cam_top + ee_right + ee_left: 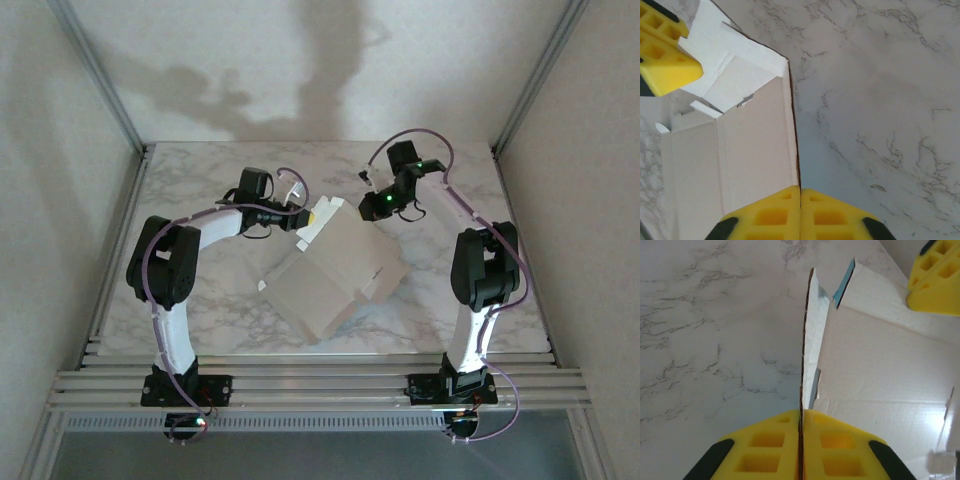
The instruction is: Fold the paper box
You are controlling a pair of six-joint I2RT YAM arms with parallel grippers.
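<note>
Marble table (200, 175); paper box (335, 275) between left pincer (801, 414), right pincer (800, 190), both clamping edges.

The grey-veined marble table (240, 325) carries the pale paper box (335, 278) near its middle.

The left arm (175, 265) is bent at the elbow and is reached inward. The left gripper (311, 216) is pinched tight on a raised edge of the paper box (330, 285), with both yellow fingers (767, 447) pressed together. The right arm (482, 268) is bent inward too. The right gripper (800, 192) is squeezed tight on another edge of the paper box.
</note>
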